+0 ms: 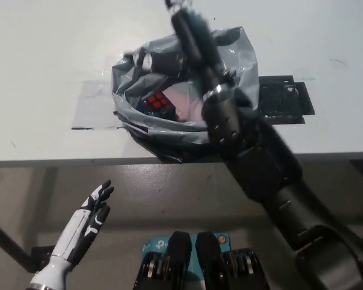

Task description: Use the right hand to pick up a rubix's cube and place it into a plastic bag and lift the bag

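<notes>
The grey plastic bag (187, 90) sits on the white surface (48, 72), near its front edge, with its mouth open and facing up. Inside the bag, at the left side of the opening, lies the cube (157, 103). It rests on the pinkish bottom of the bag and shows a red face with dark lines; it sits a little turned, with one corner toward the front. A cube has no long side, so I can tell only this turn.

The black right hand (175, 42) is above the back rim of the bag, blurred by motion. Its fingers (151, 60) are spread and hold nothing; the cube lies free below them. The right arm crosses over the right part of the bag.

The white left hand (88, 220) rests low at the left, below the surface edge, with its fingers apart and empty.

A black mat (281, 99) lies just to the right of the bag.
</notes>
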`<control>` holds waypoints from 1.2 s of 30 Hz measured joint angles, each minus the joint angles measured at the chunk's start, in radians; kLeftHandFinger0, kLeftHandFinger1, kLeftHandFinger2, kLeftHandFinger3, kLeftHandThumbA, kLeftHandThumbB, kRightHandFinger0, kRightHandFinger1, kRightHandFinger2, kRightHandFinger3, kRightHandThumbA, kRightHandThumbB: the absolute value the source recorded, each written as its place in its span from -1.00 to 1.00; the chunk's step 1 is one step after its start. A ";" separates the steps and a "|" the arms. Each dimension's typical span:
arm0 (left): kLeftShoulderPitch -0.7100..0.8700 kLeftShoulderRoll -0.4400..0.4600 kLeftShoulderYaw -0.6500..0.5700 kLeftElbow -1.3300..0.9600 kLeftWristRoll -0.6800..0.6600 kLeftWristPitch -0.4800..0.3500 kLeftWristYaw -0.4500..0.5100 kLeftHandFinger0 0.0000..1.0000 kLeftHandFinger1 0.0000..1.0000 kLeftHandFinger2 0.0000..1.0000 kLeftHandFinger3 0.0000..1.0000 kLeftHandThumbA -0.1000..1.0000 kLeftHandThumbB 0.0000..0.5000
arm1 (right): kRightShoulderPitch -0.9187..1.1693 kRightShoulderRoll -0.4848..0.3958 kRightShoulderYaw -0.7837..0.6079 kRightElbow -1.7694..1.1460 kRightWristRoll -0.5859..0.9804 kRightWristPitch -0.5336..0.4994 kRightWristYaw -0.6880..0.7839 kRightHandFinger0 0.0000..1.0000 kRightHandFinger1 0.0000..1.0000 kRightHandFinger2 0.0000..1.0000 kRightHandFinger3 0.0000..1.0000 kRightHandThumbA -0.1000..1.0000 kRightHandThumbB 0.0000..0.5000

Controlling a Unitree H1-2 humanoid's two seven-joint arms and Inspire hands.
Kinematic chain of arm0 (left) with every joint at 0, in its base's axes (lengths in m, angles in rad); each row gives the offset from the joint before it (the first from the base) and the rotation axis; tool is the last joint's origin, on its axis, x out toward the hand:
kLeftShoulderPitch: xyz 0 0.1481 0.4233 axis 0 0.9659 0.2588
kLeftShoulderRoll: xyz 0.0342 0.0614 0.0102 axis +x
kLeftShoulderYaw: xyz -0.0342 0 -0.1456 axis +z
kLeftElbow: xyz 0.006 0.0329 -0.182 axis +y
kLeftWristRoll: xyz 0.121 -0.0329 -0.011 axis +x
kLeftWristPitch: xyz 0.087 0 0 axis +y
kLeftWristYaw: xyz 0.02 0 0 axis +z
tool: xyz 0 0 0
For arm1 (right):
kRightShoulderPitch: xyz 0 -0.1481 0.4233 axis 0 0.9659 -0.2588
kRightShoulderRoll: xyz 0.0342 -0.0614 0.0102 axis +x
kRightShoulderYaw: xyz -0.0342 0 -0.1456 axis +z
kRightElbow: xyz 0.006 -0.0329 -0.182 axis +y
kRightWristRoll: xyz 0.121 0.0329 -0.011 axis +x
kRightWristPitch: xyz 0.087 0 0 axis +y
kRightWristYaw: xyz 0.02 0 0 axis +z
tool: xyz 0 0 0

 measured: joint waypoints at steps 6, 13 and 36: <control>0.000 0.000 0.000 0.000 0.002 0.000 0.000 1.00 1.00 1.00 1.00 1.00 -0.44 | -0.001 -0.035 -0.084 -0.202 -0.006 0.038 0.002 1.00 1.00 1.00 1.00 1.00 0.79; 0.001 0.000 0.000 -0.001 0.004 0.001 0.000 1.00 1.00 1.00 1.00 1.00 -0.50 | -0.001 -0.104 -0.186 -0.277 -0.014 0.099 -0.002 1.00 1.00 1.00 1.00 0.97 0.80; 0.001 -0.002 -0.001 -0.001 0.010 0.001 0.000 1.00 1.00 1.00 1.00 1.00 -0.44 | 0.124 -0.056 -0.219 0.106 0.046 0.117 -0.004 1.00 1.00 1.00 1.00 0.89 1.00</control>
